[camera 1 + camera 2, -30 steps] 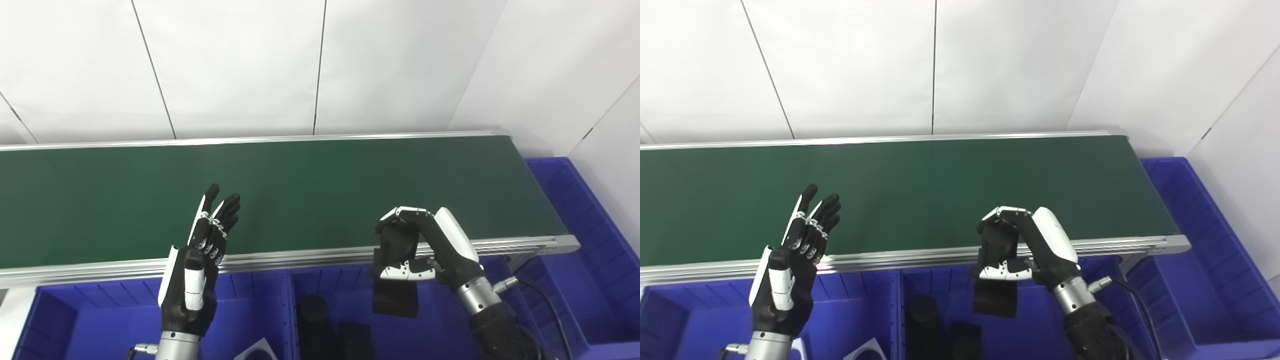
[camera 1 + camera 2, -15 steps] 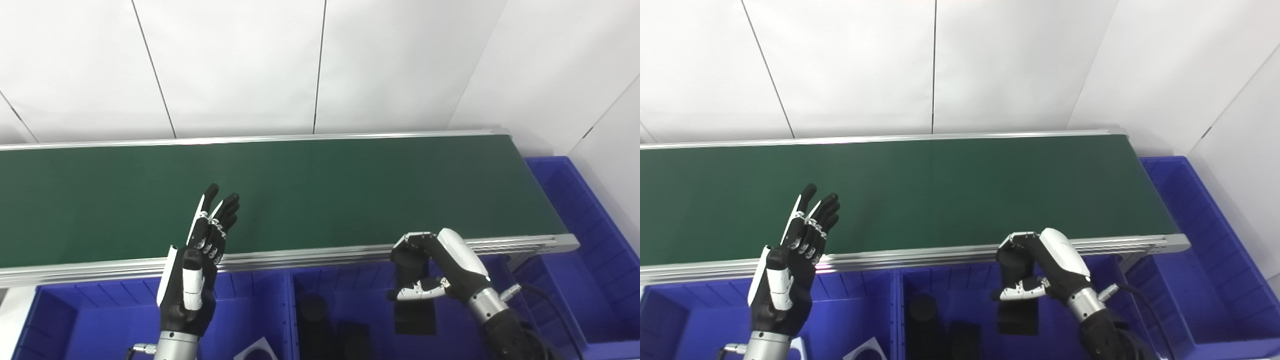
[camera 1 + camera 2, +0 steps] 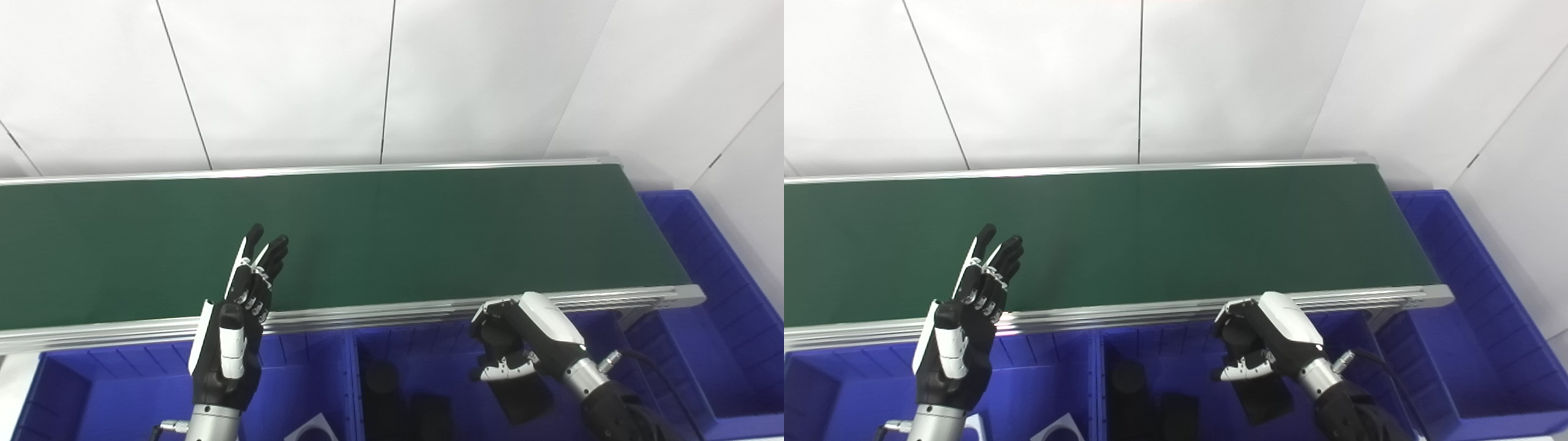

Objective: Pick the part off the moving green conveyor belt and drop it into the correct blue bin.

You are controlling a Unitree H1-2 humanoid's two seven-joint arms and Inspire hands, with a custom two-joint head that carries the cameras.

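The green conveyor belt [image 3: 380, 233] runs left to right with no part on it. My right hand [image 3: 520, 346] hangs over the middle blue bin [image 3: 429, 346], just in front of the belt's near rail, fingers curled. A flat black part [image 3: 522, 399] sits tilted right under its thumb, inside the bin's opening. Whether the fingers still touch the part is unclear. My left hand [image 3: 236, 324] stands upright and open at the near rail, above the left blue bin [image 3: 122, 380], holding nothing.
Black parts [image 3: 383, 386] lie in the middle bin, and a white part [image 3: 313, 430] shows at the left bin's bottom edge. A third blue bin [image 3: 710, 275] sits at the belt's right end. White wall panels stand behind the belt.
My right hand has dropped from the belt's near edge down over the middle bin with the black part. The part now sits lower and tilted beneath the thumb. The left hand has barely moved.
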